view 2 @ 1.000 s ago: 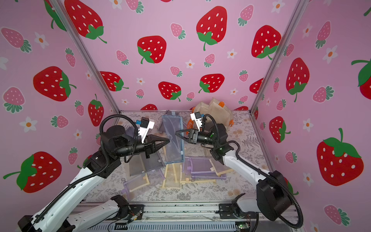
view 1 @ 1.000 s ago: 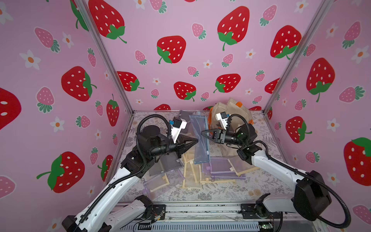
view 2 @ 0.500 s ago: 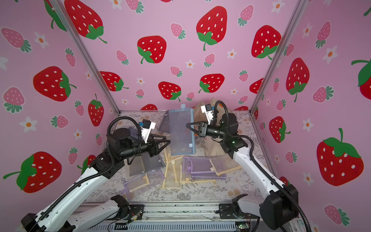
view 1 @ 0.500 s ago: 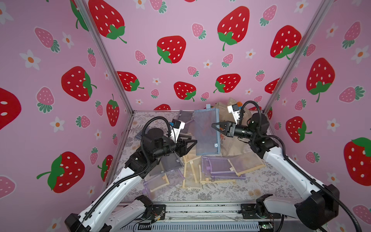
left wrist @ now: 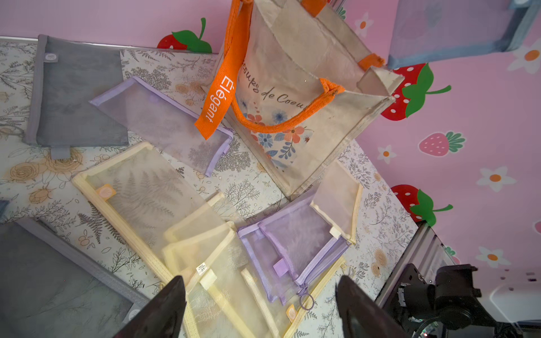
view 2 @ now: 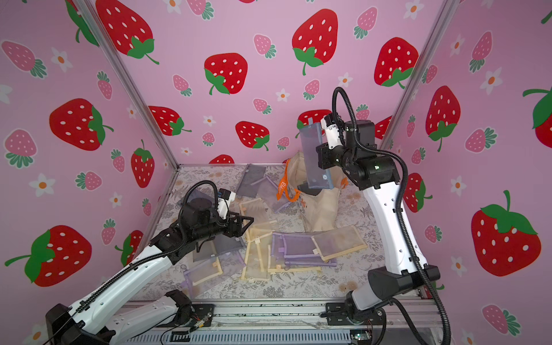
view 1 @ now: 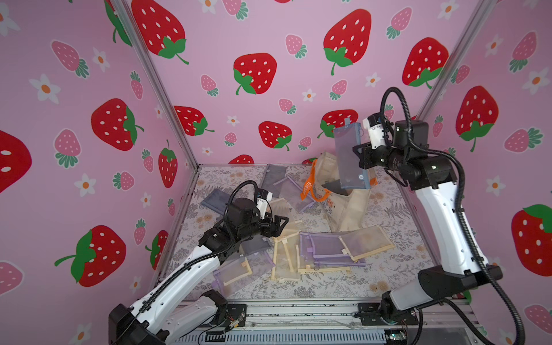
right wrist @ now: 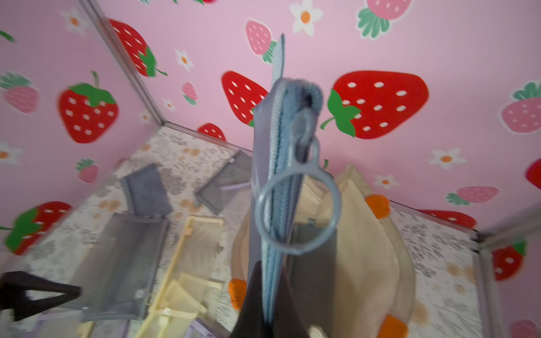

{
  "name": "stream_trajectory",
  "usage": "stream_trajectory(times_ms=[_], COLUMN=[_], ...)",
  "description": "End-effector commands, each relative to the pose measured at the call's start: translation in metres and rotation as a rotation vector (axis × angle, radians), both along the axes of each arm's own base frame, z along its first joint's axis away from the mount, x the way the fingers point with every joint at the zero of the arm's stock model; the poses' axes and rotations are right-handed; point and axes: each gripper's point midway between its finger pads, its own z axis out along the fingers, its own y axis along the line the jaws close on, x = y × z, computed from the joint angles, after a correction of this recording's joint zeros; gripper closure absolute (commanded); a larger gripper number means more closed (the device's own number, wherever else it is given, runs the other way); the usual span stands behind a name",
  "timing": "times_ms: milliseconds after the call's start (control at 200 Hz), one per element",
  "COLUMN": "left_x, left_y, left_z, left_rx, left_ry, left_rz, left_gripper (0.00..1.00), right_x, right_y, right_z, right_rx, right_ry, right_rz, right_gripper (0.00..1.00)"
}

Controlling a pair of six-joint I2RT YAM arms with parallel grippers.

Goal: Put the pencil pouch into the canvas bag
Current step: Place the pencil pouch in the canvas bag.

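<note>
Blue mesh sat pinched between the black fingers (right wrist: 253,304) of the right hand (view 1: 359,157), which was clamped shut on the zip edge of the flat, see-through blue pencil pouch (view 1: 347,158). The right wrist view showed the zip running straight out from the grip, with a round grey ring pull (right wrist: 297,210) dangling near its far end. In both top views the pencil pouch (view 2: 313,158) hung in the air with its long axis close to upright and a little tilted, pull end high, lower short edge pointing down.

Directly under that lower edge stood the cream canvas bag (view 1: 349,206), with orange strap handles (view 1: 310,186) and a small floral print, at the back right of the bench (view 1: 388,268), its dark mouth open upward. Edge and rim looked very near each other. Whether the edge had crossed the rim could not be told, though the left wrist view suggested the pouch's corner hung just above it. The coming move, by my judgement, was a plain descent along the pouch's own long axis and then a release. The right arm was by far the nearer to the bag.

Well apart from it, the left hand (view 1: 277,224) hovered over the middle of the bench, fingers (left wrist: 172,298) spread wide with nothing between them. Under and around it lay loose mesh pouches (view 1: 324,248) in yellow, purple and grey.
</note>
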Motion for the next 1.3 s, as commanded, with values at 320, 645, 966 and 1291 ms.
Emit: stream_trajectory(times_ms=[320,645,966,1291], left_x=[-0.001,-0.004,-0.003,-0.004], left_y=[0.005,0.007,0.007,0.009], left_z=[0.0,0.002,0.002,0.004], left_rx=[-0.015,-0.021,-0.023,-0.023], left_ry=[-0.042,-0.053,-0.057,-0.067], left_rz=[0.008,0.01,0.008,0.012], left_gripper=[0.18,0.18,0.18,0.18], right_x=[0.054,0.083,0.094,0.098], right_y=[-0.054,-0.058,-0.057,-0.063], right_z=[-0.014,-0.018,-0.08,-0.131], right_rx=[-0.264,-0.301,-0.316,-0.356], right_ry=[0.014,-0.011,0.122,0.25], right_rz=[-0.11,-0.131,-0.134,-0.173], right_gripper=[1.0,1.0,1.0,1.0])
